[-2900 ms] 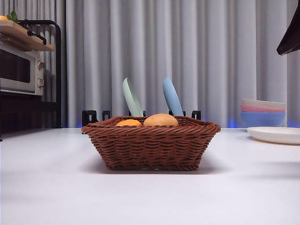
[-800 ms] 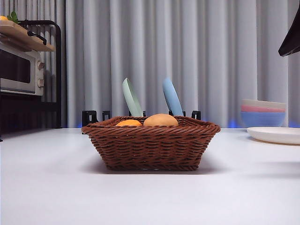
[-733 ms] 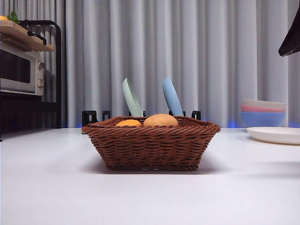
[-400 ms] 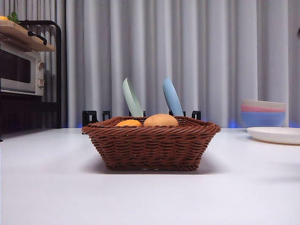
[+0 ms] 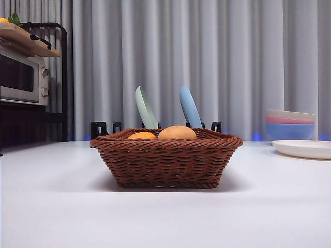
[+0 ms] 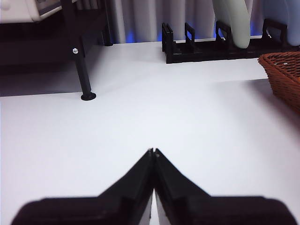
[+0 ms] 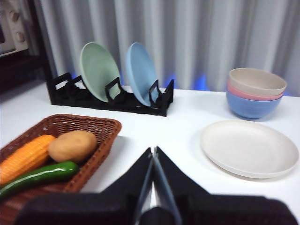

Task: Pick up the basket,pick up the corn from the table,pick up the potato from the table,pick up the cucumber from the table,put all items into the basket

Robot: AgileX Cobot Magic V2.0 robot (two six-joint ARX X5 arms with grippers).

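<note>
The brown wicker basket [image 5: 166, 157] stands on the white table [image 5: 51, 206] in the front view. Inside it lie the orange corn [image 7: 26, 157], the tan potato [image 7: 72, 146] and the green cucumber [image 7: 40, 177], side by side in the right wrist view. Over the rim, the front view shows only the tops of the corn [image 5: 141, 136] and the potato [image 5: 177, 132]. My right gripper [image 7: 153, 152] is shut and empty, hanging beside the basket [image 7: 89, 125]. My left gripper [image 6: 153, 152] is shut and empty over bare table, with a corner of the basket [image 6: 286, 75] off to one side.
A black rack [image 5: 155, 126] behind the basket holds a green plate [image 5: 145, 107] and a blue plate [image 5: 190, 106]. Stacked pastel bowls [image 5: 290, 124] and a white plate [image 5: 304, 148] sit at the right. A microwave [image 5: 20, 77] on a black shelf stands at the far left.
The black arm tip at the top right corner of the front view has risen out of the picture. The basket and its contents have not moved.
</note>
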